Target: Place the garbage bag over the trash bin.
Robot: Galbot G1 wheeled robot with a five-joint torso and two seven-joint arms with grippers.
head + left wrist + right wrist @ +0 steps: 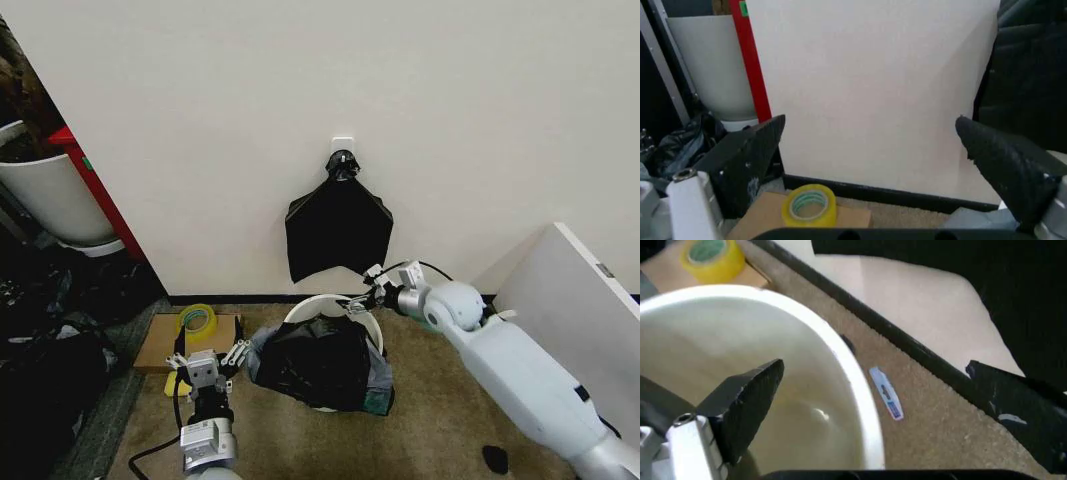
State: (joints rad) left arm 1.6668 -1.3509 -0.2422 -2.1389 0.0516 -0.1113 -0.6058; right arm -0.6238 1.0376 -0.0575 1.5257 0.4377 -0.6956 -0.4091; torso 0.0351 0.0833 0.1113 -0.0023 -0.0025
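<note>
A pale wall [300, 90] stands before me, with carpeted floor [440, 400] running up to its dark skirting. To my right a white panel [570, 290] leans at an angle; to my left a big white pot [55, 195] sits beside a red upright [100, 195]. On the wall hangs a flat black bundle [338, 240], gathered to a knot at its top.

Below it, on the floor close to the wall, stands the trash bin [322, 305]. Its far rim shows bare and cream-white, and in my right wrist view its inside [727, 365] is open and unlined. The garbage bag [318, 362] lies crumpled over the near side of the bin, draped down its front toward me and bunched on the carpet at the bin's foot.

My right arm [510, 370] reaches in from the right, and my right end effector [362, 291] sits at the far right part of the bin's rim, fingers spread wide with nothing between them; one finger [747, 400] hangs over the bin's mouth, the other [1020, 410] over the carpet outside it.

My left end effector [207, 362] waits low to the left of the bag, fingers wide apart and empty, pointing toward the wall. Just beyond it a roll of yellow tape [197, 319] rests on a flat piece of cardboard [160, 345]. A small blue-and-white label [885, 399] lies on the carpet beside the bin.
</note>
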